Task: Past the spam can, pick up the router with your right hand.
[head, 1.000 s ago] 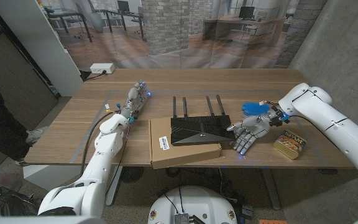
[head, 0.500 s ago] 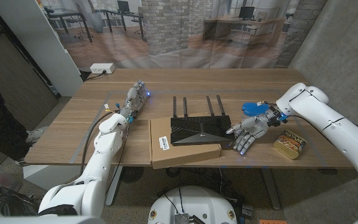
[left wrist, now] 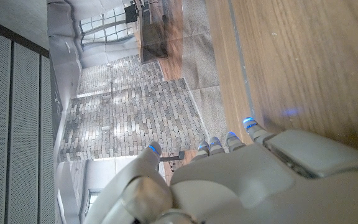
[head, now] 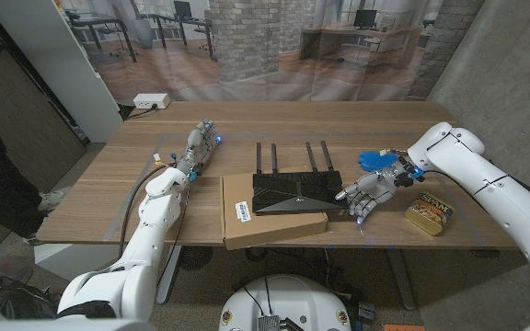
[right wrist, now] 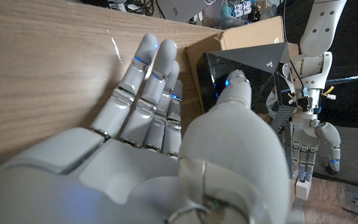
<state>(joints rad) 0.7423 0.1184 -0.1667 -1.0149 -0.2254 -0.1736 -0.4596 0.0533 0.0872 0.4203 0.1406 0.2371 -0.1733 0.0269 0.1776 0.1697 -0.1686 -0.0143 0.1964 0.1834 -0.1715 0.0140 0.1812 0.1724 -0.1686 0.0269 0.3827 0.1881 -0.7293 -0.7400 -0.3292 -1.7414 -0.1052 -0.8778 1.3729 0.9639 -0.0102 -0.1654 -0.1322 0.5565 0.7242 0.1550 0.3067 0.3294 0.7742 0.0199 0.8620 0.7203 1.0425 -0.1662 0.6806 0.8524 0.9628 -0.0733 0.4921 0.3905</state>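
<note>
Fingers [right wrist: 143, 93] of right hand [head: 368, 192] nearly closed, holding nothing, thumb at right edge of glossy black four-antenna router [head: 291, 191]. Router sits on flat brown cardboard box [head: 270, 213] at desk [head: 274, 124] front. Yellow spam can [head: 430, 214] right of hand. Left hand [head: 197, 147] fingers straight together, desk's left.

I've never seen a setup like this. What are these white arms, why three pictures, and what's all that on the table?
It is a robot with two white arms ending in hands. One camera looks down from its head; the other two ride on its wrists. On the wooden table lie a black router on a cardboard box, a spam can and something blue. The right hand is nearly closed beside the router, its thumb by the router's edge, holding nothing. The left hand waits, open.
</note>
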